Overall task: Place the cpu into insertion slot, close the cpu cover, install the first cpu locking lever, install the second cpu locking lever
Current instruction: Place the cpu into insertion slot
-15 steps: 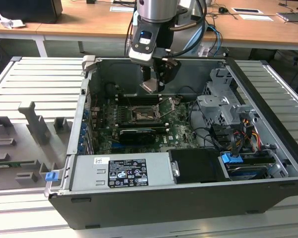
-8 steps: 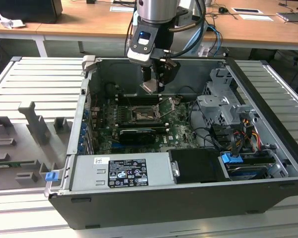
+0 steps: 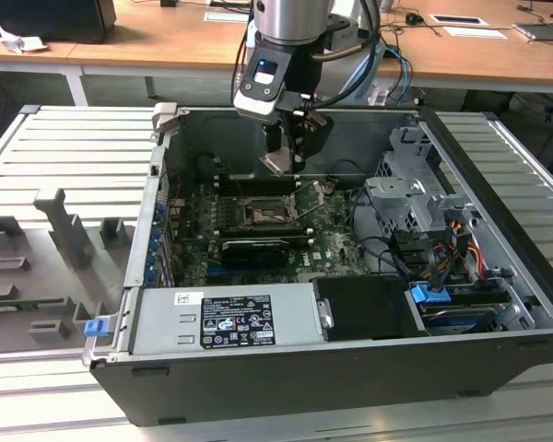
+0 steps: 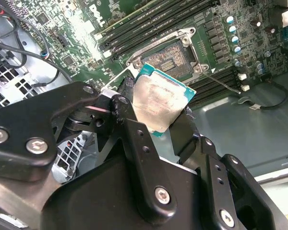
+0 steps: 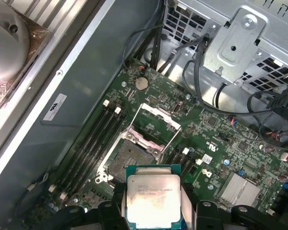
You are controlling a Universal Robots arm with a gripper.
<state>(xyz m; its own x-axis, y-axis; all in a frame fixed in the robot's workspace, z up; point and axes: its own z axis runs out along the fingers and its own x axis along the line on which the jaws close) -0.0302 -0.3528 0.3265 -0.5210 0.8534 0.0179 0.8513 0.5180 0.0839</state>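
My gripper [image 3: 284, 158] is shut on the cpu [image 3: 278, 162], a flat square chip with a silvery top and green rim, gripped by two opposite edges. It hangs tilted in the air above the motherboard, just behind the insertion slot [image 3: 263, 214] in the exterior view. In both wrist views the black fingers [image 4: 124, 112] [image 5: 114, 207] clamp the cpu [image 4: 158, 100] [image 5: 152, 196]. The insertion slot [image 5: 129, 155] [image 4: 172, 56] lies bare with its contact field showing. The cpu cover [image 5: 156, 125] is swung up and open beside it. A thin wire locking lever [image 4: 222, 82] stands free of the socket.
The open black computer case [image 3: 498, 230] lies on a slatted metal table. A grey power supply [image 3: 226, 318] fills its near side, and a drive cage [image 3: 415, 198] with cables sits at the exterior view's right. Memory slots [image 5: 93, 139] flank the socket. A grey fixture board [image 3: 46, 258] lies at the left.
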